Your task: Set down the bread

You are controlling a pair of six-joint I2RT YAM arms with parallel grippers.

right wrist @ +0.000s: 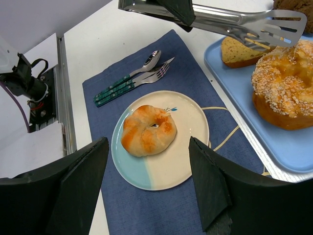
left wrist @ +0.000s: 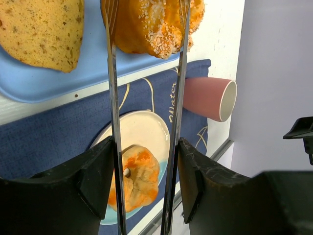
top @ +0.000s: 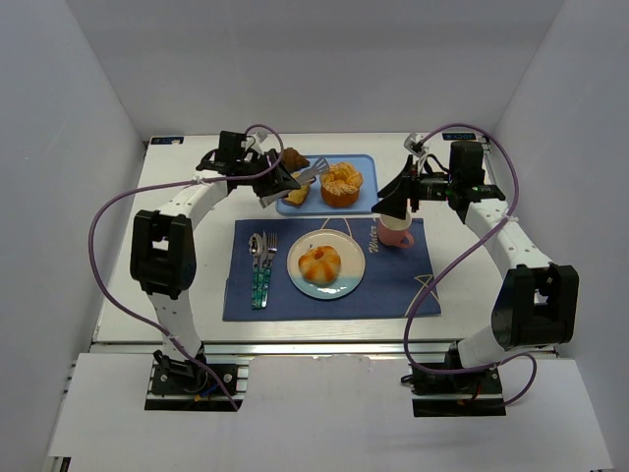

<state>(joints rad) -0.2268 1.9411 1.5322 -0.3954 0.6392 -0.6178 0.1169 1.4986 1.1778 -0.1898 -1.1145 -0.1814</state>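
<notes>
The left end effector (top: pixel 267 185) is clenched on a pair of long metal tongs (top: pixel 305 175), which lets it reach bread that its own short fingers would handle badly. The tong blades hang over the far left part of the flat light-blue tray (right wrist: pixel 279 147). They frame the round sesame-seeded ring loaf (top: pixel 341 183) in the left wrist view, but I cannot tell whether they touch it, and nothing appears gripped between them.

The tray also holds a yellowish herb-flecked slice (top: pixel 295 195) and a dark brown piece (top: pixel 294 157) at its far left corner. Near of it, on the dark blue placemat (top: pixel 393 285), a white and pale-blue plate (right wrist: pixel 190 127) carries one orange-glazed round bun (top: pixel 319 263), so by my reading one bread is already served.

Teal-handled cutlery (top: pixel 261 265) lies left of the plate. A pink cup (top: pixel 393 234) stands on the placemat's far right part. The right end effector (top: pixel 395 202) hovers over the cup, released and empty, probably parked clear of the tongs. A strip of white desk (top: pixel 324 329) shows on the near side.
</notes>
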